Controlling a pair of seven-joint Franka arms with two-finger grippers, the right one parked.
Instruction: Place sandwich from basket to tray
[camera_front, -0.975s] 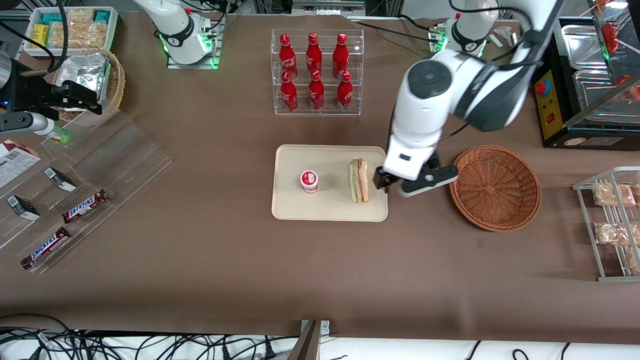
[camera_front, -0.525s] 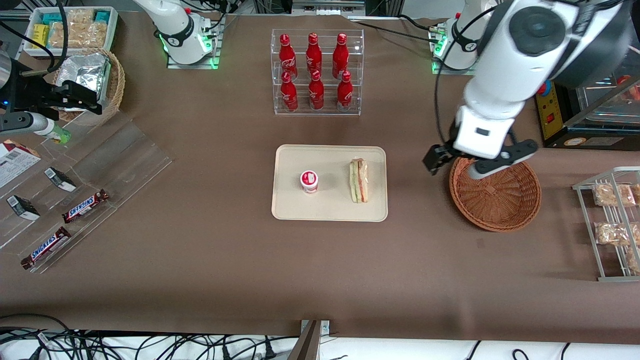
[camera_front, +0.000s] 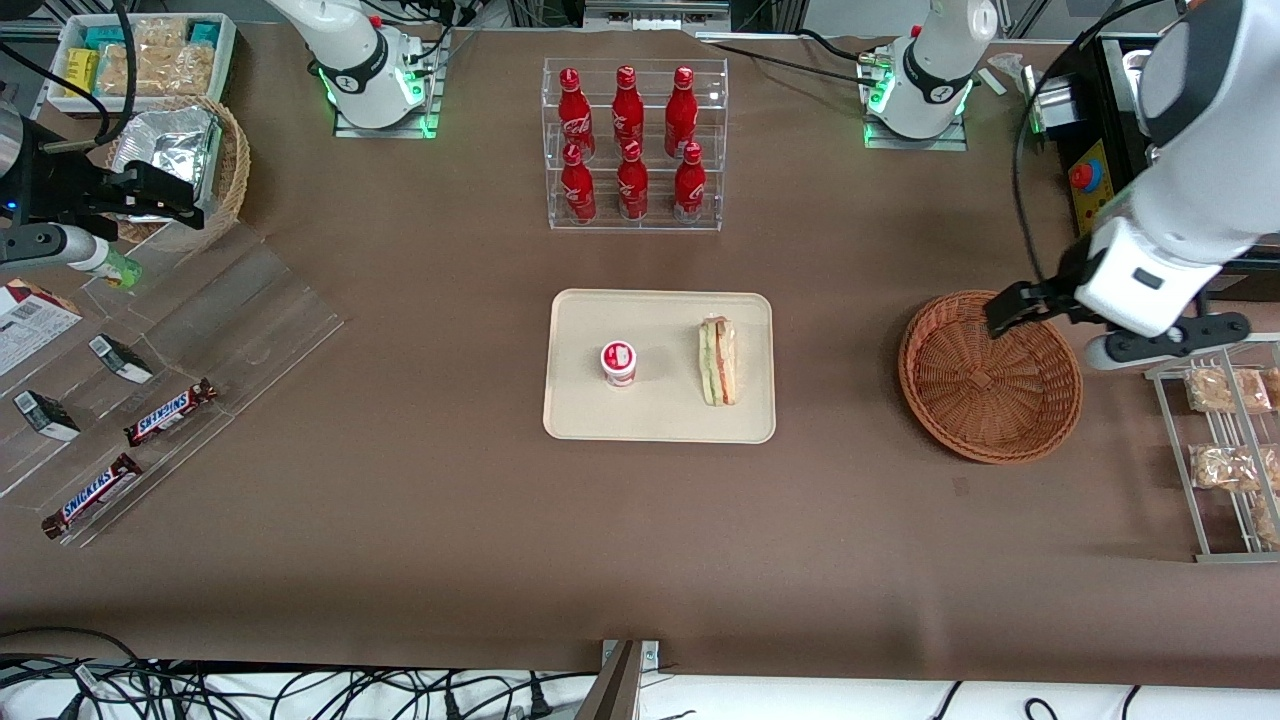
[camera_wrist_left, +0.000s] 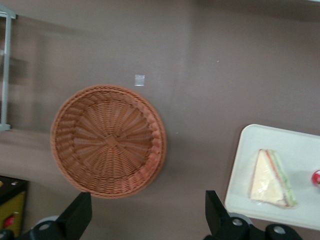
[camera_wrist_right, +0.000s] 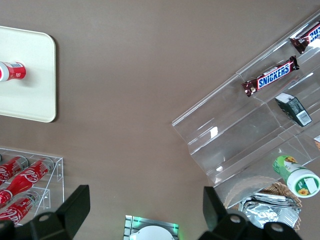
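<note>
Gripper (camera_front: 1040, 320) has swung off, fingers (camera_wrist_left: 75, 217) spread.

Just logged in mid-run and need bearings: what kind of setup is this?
Probably a lab mock-up of a snack counter: a rack of red cola bottles, chocolate bars in a clear display, a sandwich on a tray. The gripper is open above the empty basket.
</note>
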